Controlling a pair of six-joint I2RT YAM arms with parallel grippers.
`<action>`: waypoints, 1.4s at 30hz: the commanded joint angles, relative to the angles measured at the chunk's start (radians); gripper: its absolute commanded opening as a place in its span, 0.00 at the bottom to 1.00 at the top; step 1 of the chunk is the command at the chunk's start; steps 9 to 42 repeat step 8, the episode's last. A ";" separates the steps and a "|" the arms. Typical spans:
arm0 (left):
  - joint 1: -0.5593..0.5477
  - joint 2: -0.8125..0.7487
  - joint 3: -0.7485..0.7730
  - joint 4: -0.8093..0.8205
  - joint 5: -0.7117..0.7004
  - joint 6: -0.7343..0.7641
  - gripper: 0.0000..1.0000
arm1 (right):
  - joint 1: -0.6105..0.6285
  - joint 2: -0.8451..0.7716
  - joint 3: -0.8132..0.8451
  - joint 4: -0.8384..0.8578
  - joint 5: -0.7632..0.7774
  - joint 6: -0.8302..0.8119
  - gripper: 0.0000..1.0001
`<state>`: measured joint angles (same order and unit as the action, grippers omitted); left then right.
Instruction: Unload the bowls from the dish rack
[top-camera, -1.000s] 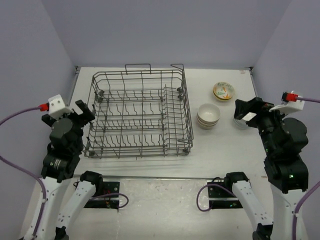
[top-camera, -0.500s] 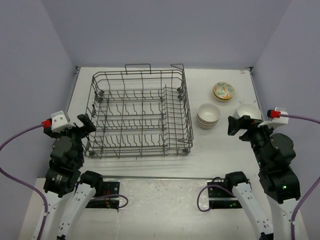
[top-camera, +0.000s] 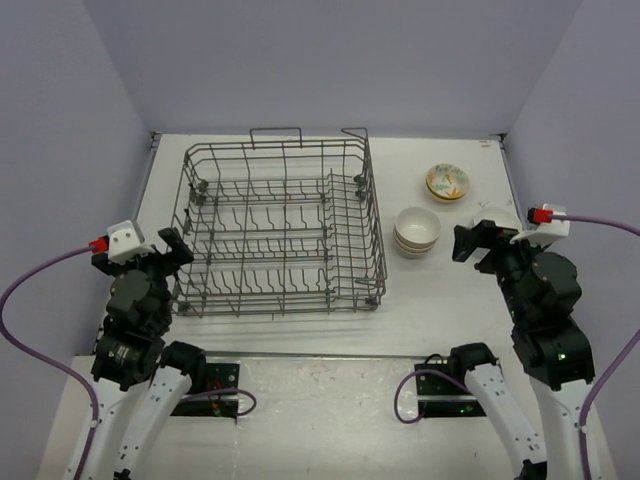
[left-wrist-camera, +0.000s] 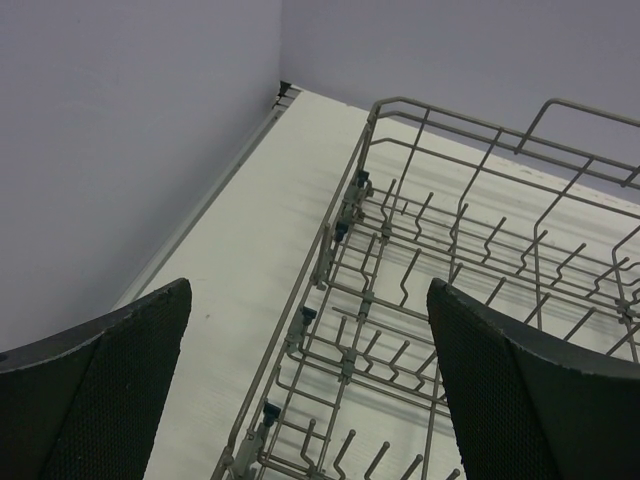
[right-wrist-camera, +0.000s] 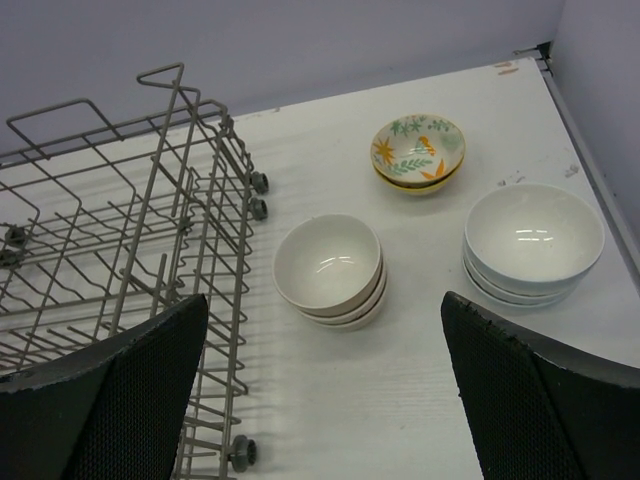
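The pale surface (top-camera: 450, 300) is carrying everything. The dish rack (top-camera: 280, 228), a large rectangular grey wire basket with rows of upright tines, looped handles on its far rim and small dark rollers along its sides, is taking up the left and middle of the surface. The bowls are all sitting outside it, directly on the surface, grouped at about 3 o'clock from the rack in the top view. Closest to the rack, a stack of three beige bowls (right-wrist-camera: 330, 270) with glossy white insides is standing near its right-hand wall without touching it. At 3 o'clock from that stack, a stack of white bowls (right-wrist-camera: 533, 240) is resting near the surface's right edge, with at least two rims showing. At 1 o'clock from the beige stack, a stack of two yellow bowls (right-wrist-camera: 418, 150) is sitting alone, showing an inside painted with orange flowers and green leaves. The three groups are standing apart from one another. The left pincer (top-camera: 140, 257) is hovering at 8 o'clock from the rack with its fingers spread wide and gripping nothing. The right pincer (top-camera: 490, 242) is hanging at 3 o'clock from the beige stack, its fingers likewise wide apart and holding nothing, and in the top view it is hiding part of the white stack.
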<state>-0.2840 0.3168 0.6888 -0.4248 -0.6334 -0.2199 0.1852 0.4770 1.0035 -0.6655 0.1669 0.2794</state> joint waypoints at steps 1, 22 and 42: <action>-0.004 0.005 -0.005 0.057 -0.019 0.016 1.00 | 0.003 0.020 0.011 0.035 0.016 0.007 0.99; -0.004 0.011 -0.008 0.061 -0.014 0.016 1.00 | 0.003 0.035 0.007 0.038 0.037 0.009 0.99; -0.004 0.011 -0.008 0.061 -0.014 0.016 1.00 | 0.003 0.035 0.007 0.038 0.037 0.009 0.99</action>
